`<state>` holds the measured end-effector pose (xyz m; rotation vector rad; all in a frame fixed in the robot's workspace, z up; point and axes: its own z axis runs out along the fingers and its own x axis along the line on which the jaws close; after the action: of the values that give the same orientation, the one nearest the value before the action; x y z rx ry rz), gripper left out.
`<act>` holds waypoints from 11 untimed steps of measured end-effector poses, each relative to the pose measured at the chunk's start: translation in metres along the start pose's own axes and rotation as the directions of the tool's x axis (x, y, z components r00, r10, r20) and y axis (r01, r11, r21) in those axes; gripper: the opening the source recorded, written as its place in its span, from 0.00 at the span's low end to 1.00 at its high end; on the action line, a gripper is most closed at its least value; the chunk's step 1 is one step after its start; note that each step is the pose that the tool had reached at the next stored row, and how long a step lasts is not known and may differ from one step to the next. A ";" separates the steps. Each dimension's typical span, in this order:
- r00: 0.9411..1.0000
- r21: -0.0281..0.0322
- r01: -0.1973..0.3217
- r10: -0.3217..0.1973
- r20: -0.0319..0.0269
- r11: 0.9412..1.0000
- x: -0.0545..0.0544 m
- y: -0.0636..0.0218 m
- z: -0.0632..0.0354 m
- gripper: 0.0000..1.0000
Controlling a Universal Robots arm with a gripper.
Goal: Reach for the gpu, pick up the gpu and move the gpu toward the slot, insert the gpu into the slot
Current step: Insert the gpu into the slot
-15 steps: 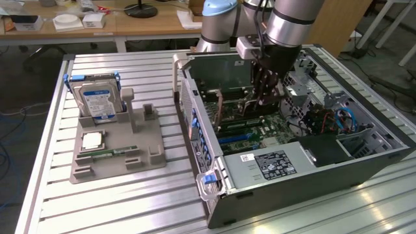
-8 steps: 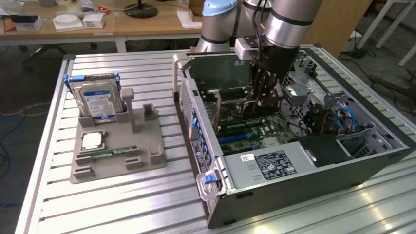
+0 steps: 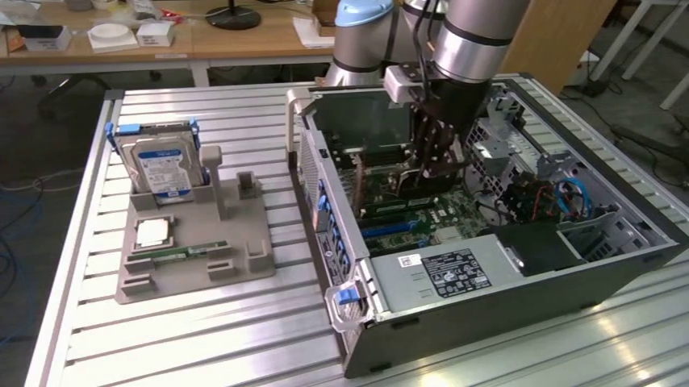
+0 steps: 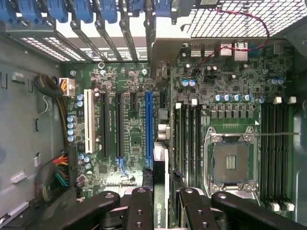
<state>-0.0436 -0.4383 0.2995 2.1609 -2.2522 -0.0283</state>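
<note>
In the exterior view the arm is hanging inside the open case [image 3: 485, 330]. The claw [image 3: 436, 157] is gripping the gpu [image 3: 415, 179], which is sitting at its six o'clock above the motherboard [image 3: 431, 214], with the blue slot [image 3: 388, 228] toward seven o'clock. In the wrist view the claw [image 4: 165, 211] is standing partly closed, pinching the gpu [image 4: 161, 203] edge-on between its fingers [image 4: 141, 211]. The card is hovering just beside the slot [image 4: 148, 129], not seated. It is looking light, stiff and fragile, probably best held by its bare edges.

Hard drive [image 3: 160, 165]: blue-labelled, upright in grey fixture tray [image 3: 242, 230].
Memory stick [image 3: 177, 252]: flat in the tray.
Computer case [image 3: 485, 322]: open, on slatted worktop [image 3: 215, 347].
Processor socket [image 4: 231, 163]: square, silver-framed.
</note>
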 end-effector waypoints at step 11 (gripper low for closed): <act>1.000 0.000 0.000 0.000 -0.007 1.000 0.011 0.0005 0.0051 0.26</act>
<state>-0.0447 -0.4489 0.2945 2.1573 -2.2486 -0.0198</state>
